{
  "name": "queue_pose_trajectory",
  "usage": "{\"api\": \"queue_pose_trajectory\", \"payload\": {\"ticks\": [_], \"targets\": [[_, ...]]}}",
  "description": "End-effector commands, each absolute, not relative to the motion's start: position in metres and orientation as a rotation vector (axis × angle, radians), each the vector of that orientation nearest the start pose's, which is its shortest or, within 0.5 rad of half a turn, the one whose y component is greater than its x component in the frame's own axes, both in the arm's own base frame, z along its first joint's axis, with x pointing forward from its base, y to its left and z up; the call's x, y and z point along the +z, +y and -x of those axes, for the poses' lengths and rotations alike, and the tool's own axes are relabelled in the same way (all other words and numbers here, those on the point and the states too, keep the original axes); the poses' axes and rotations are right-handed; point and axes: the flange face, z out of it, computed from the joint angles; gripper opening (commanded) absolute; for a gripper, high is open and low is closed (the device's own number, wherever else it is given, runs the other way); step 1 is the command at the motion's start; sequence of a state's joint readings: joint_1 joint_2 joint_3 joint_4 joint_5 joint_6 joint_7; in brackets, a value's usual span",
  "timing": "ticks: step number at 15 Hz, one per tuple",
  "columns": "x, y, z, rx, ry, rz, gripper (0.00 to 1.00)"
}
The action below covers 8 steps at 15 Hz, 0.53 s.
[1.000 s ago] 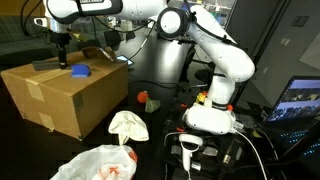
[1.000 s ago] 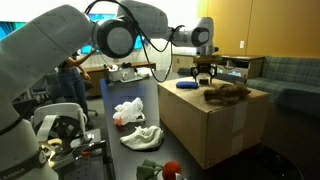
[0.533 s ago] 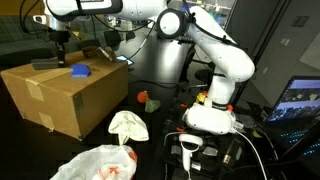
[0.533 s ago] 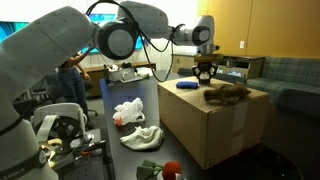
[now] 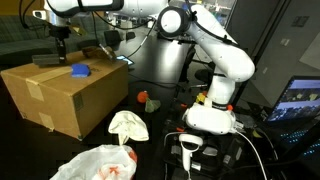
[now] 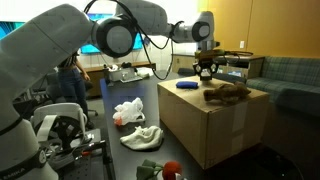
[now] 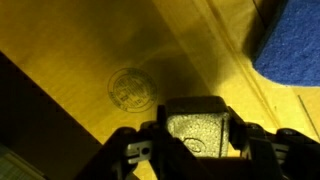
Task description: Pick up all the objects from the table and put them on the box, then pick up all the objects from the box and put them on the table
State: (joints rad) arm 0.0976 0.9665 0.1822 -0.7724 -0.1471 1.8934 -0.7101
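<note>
Hovering over the top of the cardboard box (image 6: 215,128), the gripper (image 6: 205,74) has its fingers (image 7: 126,150) on either side of a grey speckled block (image 7: 195,125) in the wrist view, though I cannot tell whether they press on it. 2 things lie on the box in an exterior view: a blue object (image 6: 187,85) just left of the gripper and a brown object (image 6: 226,93) to its right. On the table left of the box in that view are a white cloth (image 6: 142,137), nearer, and what looks like a white bag (image 6: 127,111), farther.
</note>
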Motion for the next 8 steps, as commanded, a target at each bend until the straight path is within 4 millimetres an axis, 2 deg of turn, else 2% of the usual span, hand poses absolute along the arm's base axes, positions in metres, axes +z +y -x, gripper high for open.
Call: {"api": "queue_pose_trajectory", "payload": {"ticks": [1,4,8], "targets": [[0.413,0.138,-0.775,-0.232,-1.447,2.917,0.32],[0.441,0.125,-0.76,-0.184,-1.405,3.017,0.32],[0.454,0.093,-0.728,-0.027,-1.295,3.108,0.32]]}}
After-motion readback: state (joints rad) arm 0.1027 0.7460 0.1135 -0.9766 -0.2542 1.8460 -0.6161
